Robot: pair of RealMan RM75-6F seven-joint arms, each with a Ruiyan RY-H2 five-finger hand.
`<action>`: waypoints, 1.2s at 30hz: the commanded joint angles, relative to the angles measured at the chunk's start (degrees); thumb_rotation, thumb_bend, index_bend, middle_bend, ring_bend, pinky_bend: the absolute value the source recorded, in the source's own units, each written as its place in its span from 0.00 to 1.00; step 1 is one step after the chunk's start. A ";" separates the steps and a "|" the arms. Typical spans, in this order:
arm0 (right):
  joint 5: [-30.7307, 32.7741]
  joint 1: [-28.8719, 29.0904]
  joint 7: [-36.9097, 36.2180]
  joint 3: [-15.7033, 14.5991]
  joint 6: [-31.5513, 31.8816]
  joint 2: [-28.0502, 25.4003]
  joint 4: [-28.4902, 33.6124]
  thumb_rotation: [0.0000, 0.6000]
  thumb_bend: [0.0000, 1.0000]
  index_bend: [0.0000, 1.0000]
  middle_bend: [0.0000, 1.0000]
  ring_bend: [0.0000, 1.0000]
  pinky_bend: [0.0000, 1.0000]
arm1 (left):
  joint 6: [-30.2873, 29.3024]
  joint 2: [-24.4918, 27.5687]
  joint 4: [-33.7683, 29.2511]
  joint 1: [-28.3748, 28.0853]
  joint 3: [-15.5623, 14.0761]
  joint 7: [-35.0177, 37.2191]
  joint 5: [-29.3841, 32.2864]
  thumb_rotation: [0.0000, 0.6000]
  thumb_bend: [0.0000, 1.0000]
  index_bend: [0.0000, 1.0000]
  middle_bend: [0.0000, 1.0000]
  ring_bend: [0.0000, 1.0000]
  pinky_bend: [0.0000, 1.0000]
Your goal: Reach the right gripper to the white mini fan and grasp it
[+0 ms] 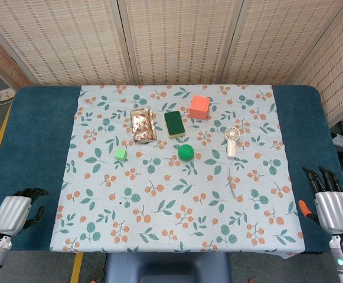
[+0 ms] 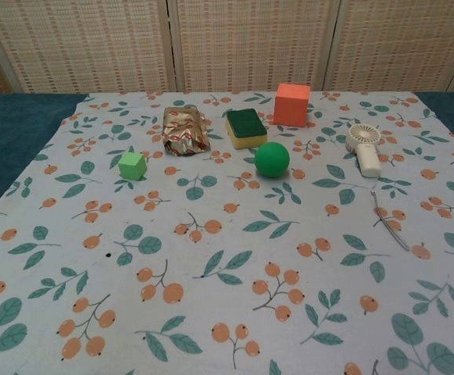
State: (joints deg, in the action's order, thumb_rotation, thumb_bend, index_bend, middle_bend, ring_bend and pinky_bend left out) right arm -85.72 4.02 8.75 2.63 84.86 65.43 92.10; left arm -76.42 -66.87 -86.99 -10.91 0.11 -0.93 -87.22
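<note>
The white mini fan [image 1: 232, 140] lies flat on the floral cloth right of centre, round head toward the back; the chest view shows the fan [image 2: 365, 148] at the right. My right hand [image 1: 332, 203] rests at the table's front right corner, well short of the fan, fingers pointing away and holding nothing. My left hand [image 1: 16, 211] sits at the front left corner with its fingers curled in and empty. Neither hand shows in the chest view.
Left of the fan lie a green ball [image 1: 186, 152], a green-topped sponge [image 1: 173, 124], an orange cube [image 1: 199, 107], a foil snack packet [image 1: 142, 125] and a small green cube [image 1: 121, 154]. A thin cord [image 2: 389, 222] lies in front of the fan.
</note>
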 commanded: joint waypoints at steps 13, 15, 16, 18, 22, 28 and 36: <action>0.28 -0.61 3.69 0.08 0.71 -0.25 0.21 1.00 0.26 0.04 0.29 0.14 0.19 | -1.23 -0.52 0.53 -0.34 -0.17 1.88 -1.66 1.00 0.47 0.34 0.35 0.30 0.43; 0.90 -0.38 5.77 0.71 0.96 1.37 -1.47 1.00 0.33 0.09 0.45 0.33 0.37 | -0.68 -0.85 1.14 -0.74 -0.11 2.42 -1.60 1.00 0.47 0.34 0.35 0.30 0.43; 1.10 -0.17 6.30 0.96 0.86 2.01 -2.05 1.00 0.36 0.11 0.52 0.42 0.46 | -0.39 -0.93 1.35 -0.89 -0.13 2.74 -1.56 1.00 0.47 0.34 0.35 0.30 0.43; 1.99 0.50 6.37 1.70 0.09 3.36 -3.26 1.00 0.42 0.15 0.63 0.54 0.58 | 0.20 -0.68 1.67 -1.10 -0.36 3.68 -1.57 1.00 0.47 0.34 0.35 0.30 0.43; 6.25 2.90 4.97 3.90 -4.66 4.36 -3.30 1.00 0.55 0.21 0.77 0.68 0.70 | -0.20 0.59 1.30 -0.71 -0.28 5.62 -0.91 1.00 0.47 0.34 0.35 0.30 0.43; 17.90 9.09 7.10 7.49 -18.46 -0.45 5.24 1.00 0.65 0.17 0.81 0.70 0.71 | -3.51 2.46 -0.73 1.16 0.00 6.60 -0.41 1.00 0.47 0.34 0.35 0.30 0.43; 29.67 17.36 11.99 11.61 -26.36 1.59 5.29 1.00 0.74 0.15 0.83 0.71 0.71 | -3.28 2.79 -2.26 1.60 -0.68 2.80 -0.47 1.00 0.47 0.35 0.35 0.31 0.43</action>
State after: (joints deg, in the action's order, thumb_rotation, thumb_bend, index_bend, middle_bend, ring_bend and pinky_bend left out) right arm -58.62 19.03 19.30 12.70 60.76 66.26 97.27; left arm -80.12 -64.26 -88.84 -9.32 -0.25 2.50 -87.59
